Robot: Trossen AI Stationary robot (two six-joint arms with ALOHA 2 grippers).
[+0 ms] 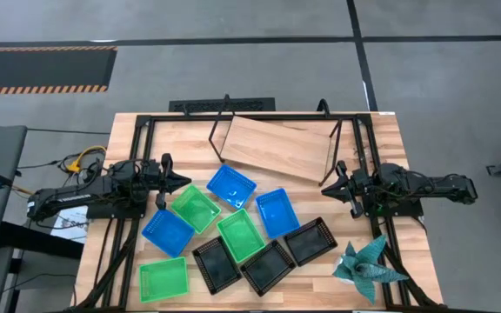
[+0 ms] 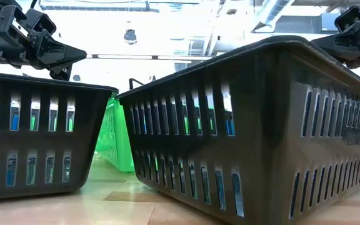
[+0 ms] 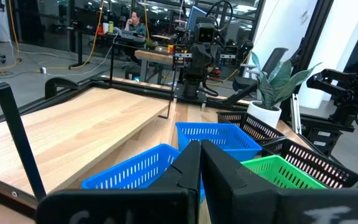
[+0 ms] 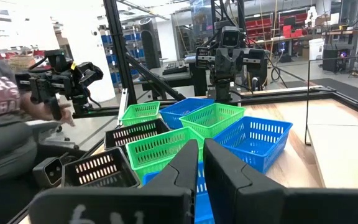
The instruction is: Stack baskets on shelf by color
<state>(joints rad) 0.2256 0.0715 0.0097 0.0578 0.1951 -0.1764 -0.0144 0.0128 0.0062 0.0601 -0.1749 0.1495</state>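
Baskets: nine mesh trays lie loose on the tabletop (image 1: 129,130) in the lower-centre of the high view, none on the shelf (image 1: 278,148). Three blue: one (image 1: 231,185) at centre just below the shelf's near edge, one (image 1: 277,212) to its lower right, one (image 1: 167,230) at lower left. Three green: one (image 1: 196,208) betw. the centre and lower-left blue, one (image 1: 240,235) at centre-bottom, one (image 1: 163,279) alone near the bottom edge. Three black: in a row along the bottom, left (image 1: 216,263), mid (image 1: 268,267), right (image 1: 310,240), the mid one touching both neighbours. Shelf: light wood board on black wire legs, upper centre, set at a slight angle, top bare. Left gripper (image 1: 183,182): centre-left, beside the green and blue trays, fingers pressed together, nothing betw. them; left wrist view shows the shut fingers over a blue tray. Right gripper (image 1: 330,185): centre-right, near the shelf's right legs, jaws nearly together with a thin gap, holding nothing. Teal-green leafy plant (image 1: 368,268) in a white pot: lower right corner of the table. Low view: two black trays fill the frame, a green one betw. them behind. Writing: in the right wrist view a person (image 4: 5,134) at far left wears a grey shirt w/ partial letters "ERS" and "OTA"; the rest is cut off.
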